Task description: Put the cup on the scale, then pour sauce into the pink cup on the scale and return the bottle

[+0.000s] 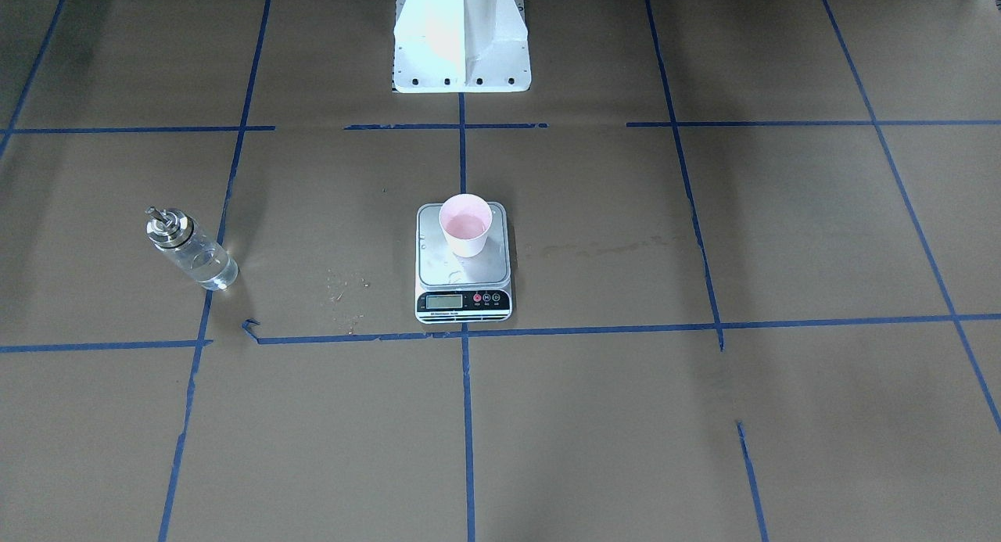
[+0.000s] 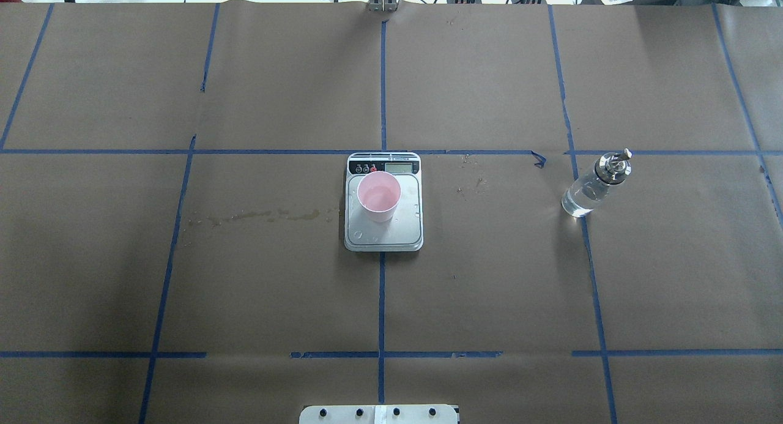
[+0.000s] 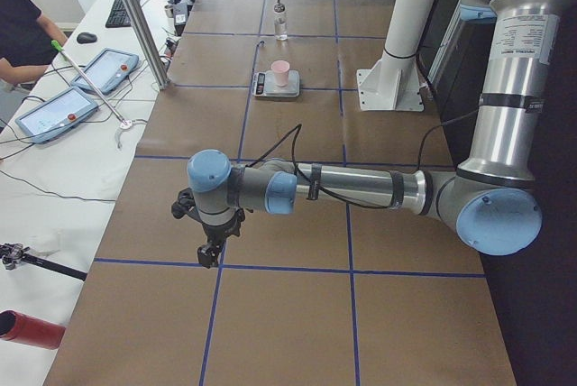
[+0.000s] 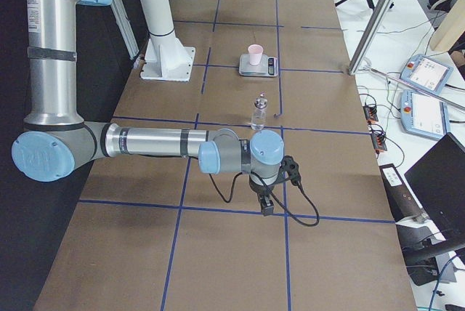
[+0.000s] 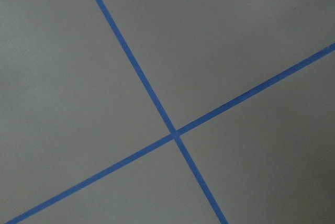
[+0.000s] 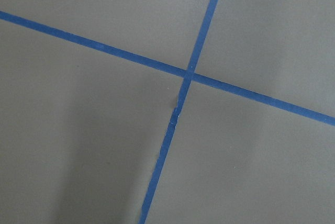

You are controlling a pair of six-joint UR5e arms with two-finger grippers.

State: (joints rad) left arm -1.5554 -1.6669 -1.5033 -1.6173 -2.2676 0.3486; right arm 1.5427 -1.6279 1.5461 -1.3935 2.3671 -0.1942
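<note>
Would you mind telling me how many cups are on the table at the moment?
1. The cup stands upright on the scale; no other shows in any view, and nothing seems to hide one.

Brown paper point(image 2: 275, 277) over table, blue tape point(image 2: 382, 301) grid. Overhead: pale stain point(image 2: 257, 216) at 9 o'clock of centre, specks point(image 2: 471, 182) at 2 o'clock. Left side view: two tablets point(image 3: 54, 114) at 10 o'clock, red tube point(image 3: 32, 329) at 8 o'clock.

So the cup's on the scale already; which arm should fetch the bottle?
Probably the right. The bottle stands on the robot's right side of the table, near the right end effector; the left end effector hangs at the opposite end, past the scale.
</note>
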